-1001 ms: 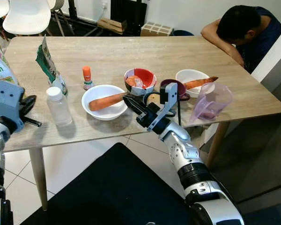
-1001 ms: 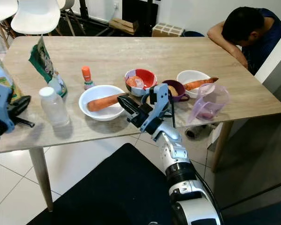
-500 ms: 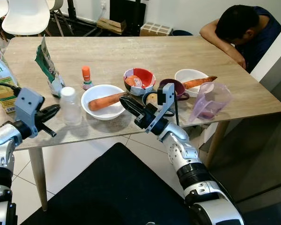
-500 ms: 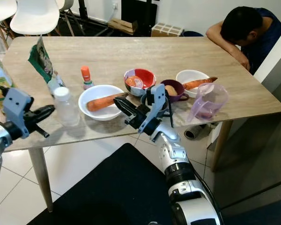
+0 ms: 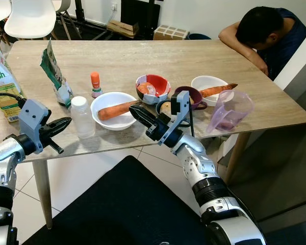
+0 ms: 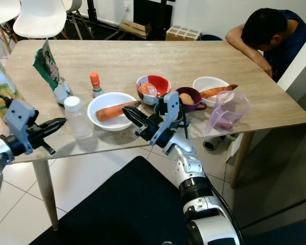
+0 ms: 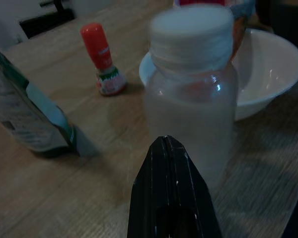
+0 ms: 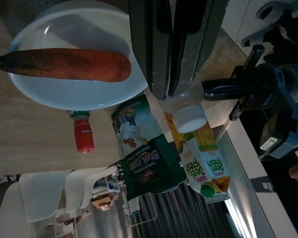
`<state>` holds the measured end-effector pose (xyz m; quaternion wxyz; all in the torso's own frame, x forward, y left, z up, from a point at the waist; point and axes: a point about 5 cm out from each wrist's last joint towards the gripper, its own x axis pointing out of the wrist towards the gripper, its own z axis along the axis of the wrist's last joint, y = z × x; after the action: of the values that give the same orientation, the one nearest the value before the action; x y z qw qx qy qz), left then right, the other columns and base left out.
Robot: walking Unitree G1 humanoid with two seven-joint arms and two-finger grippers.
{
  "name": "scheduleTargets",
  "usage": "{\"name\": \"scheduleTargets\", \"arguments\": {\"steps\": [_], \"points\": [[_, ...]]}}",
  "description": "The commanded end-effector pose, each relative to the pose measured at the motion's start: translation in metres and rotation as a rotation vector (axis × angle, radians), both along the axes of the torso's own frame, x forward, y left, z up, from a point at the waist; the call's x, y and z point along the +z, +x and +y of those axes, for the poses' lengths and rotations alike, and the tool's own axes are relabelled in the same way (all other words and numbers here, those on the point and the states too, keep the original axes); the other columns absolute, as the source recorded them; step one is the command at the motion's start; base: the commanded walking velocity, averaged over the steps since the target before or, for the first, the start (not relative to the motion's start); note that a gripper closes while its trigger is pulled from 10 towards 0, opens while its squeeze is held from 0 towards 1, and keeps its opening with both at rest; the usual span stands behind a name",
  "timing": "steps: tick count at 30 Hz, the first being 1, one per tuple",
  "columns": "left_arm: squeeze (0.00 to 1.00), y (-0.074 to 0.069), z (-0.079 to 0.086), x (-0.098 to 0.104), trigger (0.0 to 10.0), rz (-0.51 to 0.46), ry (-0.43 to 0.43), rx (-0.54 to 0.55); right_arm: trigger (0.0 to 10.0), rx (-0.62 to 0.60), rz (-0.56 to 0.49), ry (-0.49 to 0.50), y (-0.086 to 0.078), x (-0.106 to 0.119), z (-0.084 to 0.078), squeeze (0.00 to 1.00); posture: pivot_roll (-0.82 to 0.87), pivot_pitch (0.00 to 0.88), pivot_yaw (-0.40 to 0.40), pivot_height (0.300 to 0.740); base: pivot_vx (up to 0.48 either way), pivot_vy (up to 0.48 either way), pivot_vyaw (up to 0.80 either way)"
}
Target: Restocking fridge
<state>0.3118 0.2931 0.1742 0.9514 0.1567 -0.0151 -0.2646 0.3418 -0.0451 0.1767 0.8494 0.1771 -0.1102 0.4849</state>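
A wooden desk (image 5: 194, 61) is standing in a tiled room, its near edge running just in front of the robot's two arms. The far half of the desk is lying bare, while the things are crowding the near half. A person (image 5: 265, 30) is leaning on the far right corner, head down on folded arms.

The left hand (image 5: 66, 121) is hovering at the near edge, its two black fingers pressed together to a point and gripping nothing. The tip is aiming at a clear plastic bottle (image 5: 82, 117) with a white cap, standing upright just beside it; whether they are touching is hard to tell. In the left wrist view the bottle is looking blurred and dim.

The right hand (image 5: 135, 109) is reaching over the near edge, fingers closed together and empty, its tip lying near the rim of a white bowl (image 5: 113, 110) holding a carrot (image 5: 117, 108).

Behind the bottle, a green pouch (image 5: 53, 74) is leaning upright and a small orange-capped bottle (image 5: 95, 84) is standing. A juice carton (image 5: 2, 84) is being cut off by the left side of the left eye view. To the right are sitting a red bowl (image 5: 153, 88), a dark purple cup (image 5: 191, 97), a second white bowl (image 5: 209, 86) with another carrot (image 5: 217, 90) across it, and a tipped clear purple jug (image 5: 229, 109) near the desk's right edge. The robot's right wrist is partly hiding a further dark dish.
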Motion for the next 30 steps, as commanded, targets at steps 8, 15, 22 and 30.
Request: {"name": "scheduleTargets", "arguments": {"steps": [8, 15, 22, 30], "points": [[0.0, -0.026, -0.02, -0.013, 10.0, 0.028, -0.163, -0.081, 10.0, 0.204, 0.075, -0.023, -0.019, -0.021, -0.005, 0.0, 0.02, 0.104, -0.108, 0.74, 0.0, 0.0, 0.0], [0.0, -0.055, -0.05, -0.035, 10.0, 0.093, -0.199, -0.168, 10.0, 0.421, 0.224, 0.027, -0.043, -0.048, -0.028, 0.0, 0.03, 0.108, -0.119, 0.74, 0.0, 0.0, 0.0], [0.0, -0.068, -0.072, -0.064, 10.0, 0.211, -0.187, -0.127, 10.0, 0.388, 0.331, -0.149, -0.054, -0.087, -0.039, 0.0, 0.02, 0.11, -0.109, 0.74, 0.0, 0.0, 0.0], [0.0, -0.077, -0.062, -0.167, 10.0, 0.503, -0.061, 0.492, 10.0, -0.109, 0.517, -0.428, -0.054, -0.154, -0.059, 0.0, 0.01, 0.099, -0.107, 0.74, 0.0, 0.0, 0.0]]}}
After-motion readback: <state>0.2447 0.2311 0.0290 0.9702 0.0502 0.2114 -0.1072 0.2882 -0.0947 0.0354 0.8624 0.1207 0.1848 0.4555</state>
